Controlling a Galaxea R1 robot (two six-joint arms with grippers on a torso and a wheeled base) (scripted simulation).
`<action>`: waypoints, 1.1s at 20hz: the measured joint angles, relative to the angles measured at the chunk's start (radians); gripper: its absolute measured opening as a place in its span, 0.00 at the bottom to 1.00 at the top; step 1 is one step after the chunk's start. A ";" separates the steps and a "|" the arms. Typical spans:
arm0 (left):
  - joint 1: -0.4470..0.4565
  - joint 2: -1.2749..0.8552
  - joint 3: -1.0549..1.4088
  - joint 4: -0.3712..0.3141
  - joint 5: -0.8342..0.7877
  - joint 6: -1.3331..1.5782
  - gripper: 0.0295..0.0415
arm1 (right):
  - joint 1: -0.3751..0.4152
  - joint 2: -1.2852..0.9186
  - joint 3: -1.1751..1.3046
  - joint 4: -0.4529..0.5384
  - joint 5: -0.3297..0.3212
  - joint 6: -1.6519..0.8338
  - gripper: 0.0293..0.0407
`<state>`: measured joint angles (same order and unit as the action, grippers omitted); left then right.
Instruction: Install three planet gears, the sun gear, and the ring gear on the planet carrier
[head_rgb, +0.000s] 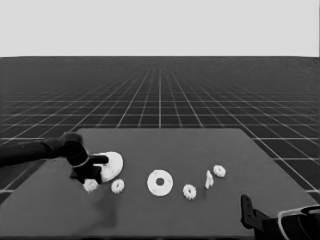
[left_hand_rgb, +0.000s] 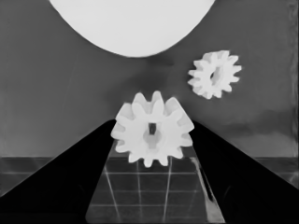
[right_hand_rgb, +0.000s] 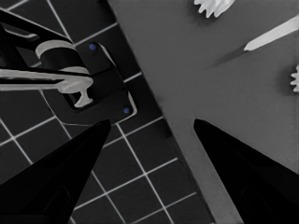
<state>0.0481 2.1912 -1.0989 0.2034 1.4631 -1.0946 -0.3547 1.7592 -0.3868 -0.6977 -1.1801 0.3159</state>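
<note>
My left gripper (head_rgb: 87, 177) is at the table's left end, shut on a planet gear (left_hand_rgb: 152, 135) held a little above the table. Just behind it lies the ring gear, the larger round part (head_rgb: 111, 164) (left_hand_rgb: 133, 23). A second planet gear (head_rgb: 117, 186) (left_hand_rgb: 215, 73) lies flat beside the held one. The planet carrier, the smaller round part (head_rgb: 160, 182) with a wide hole, sits at the table's middle with nothing on it. Two more gears (head_rgb: 189, 191) (head_rgb: 219, 171) lie right of it. My right gripper (right_hand_rgb: 152, 121) is parked, open, at the table's near right corner.
A thin white piece (head_rgb: 209, 179) (right_hand_rgb: 271, 33) stands between the two right-hand gears. The right wrist view shows the table's edge, the floor grid and dark machinery (right_hand_rgb: 84, 84) with blue lights. The right arm (head_rgb: 280, 222) fills the head view's lower right corner.
</note>
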 joint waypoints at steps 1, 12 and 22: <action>-0.013 -0.001 0.003 -0.011 0.006 -0.001 0.14 | 0.000 0.000 0.000 0.000 0.000 0.000 0.81; -0.036 0.712 -0.244 -0.012 0.106 -0.460 0.14 | 0.000 0.000 0.000 0.000 0.000 0.000 0.81; 0.129 0.765 -0.384 0.150 0.074 -0.380 0.14 | 0.000 0.000 0.000 0.000 0.000 0.000 0.81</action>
<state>0.1769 2.9564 -1.4834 0.3531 1.5375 -1.4745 -0.3547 1.7592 -0.3868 -0.6977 -1.1801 0.3159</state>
